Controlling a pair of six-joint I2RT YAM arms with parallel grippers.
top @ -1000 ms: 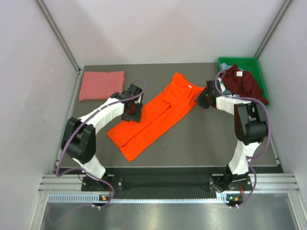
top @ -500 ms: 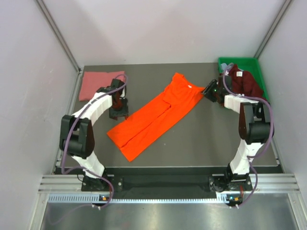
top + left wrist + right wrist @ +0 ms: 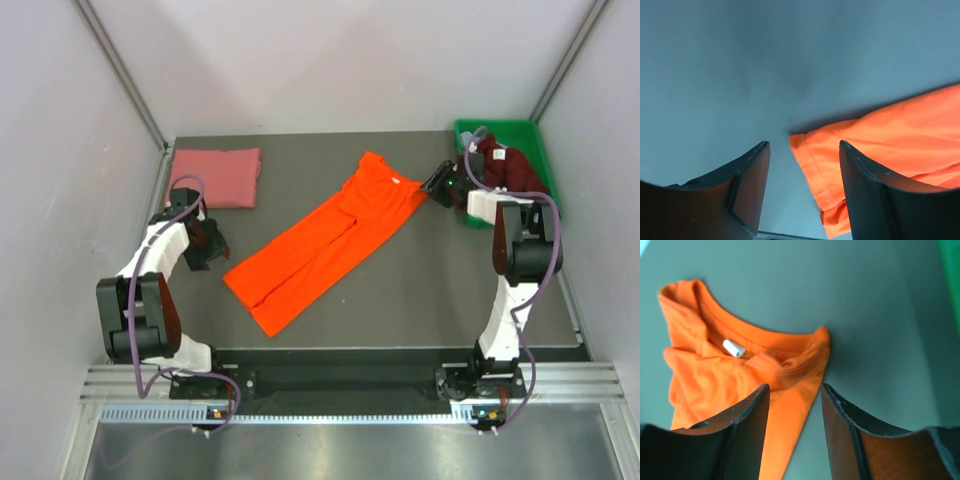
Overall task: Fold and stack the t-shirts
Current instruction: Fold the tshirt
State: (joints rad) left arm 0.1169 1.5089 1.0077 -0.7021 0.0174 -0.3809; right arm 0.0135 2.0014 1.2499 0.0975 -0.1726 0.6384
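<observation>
The left gripper (image 3: 804,143) is open and empty by the bottom corner of the orange t-shirt (image 3: 320,245) lying on the table (image 3: 420,290), and the right gripper (image 3: 795,385) is open and empty by its collar.

Folded t-shirt (image 3: 214,178) sits in the desk's (image 3: 450,280) far-left corner, long t-shirt (image 3: 325,243) runs diagonally across the middle, and the bin (image 3: 520,133) holding another t-shirt (image 3: 510,172) fills the far-right corner.
</observation>
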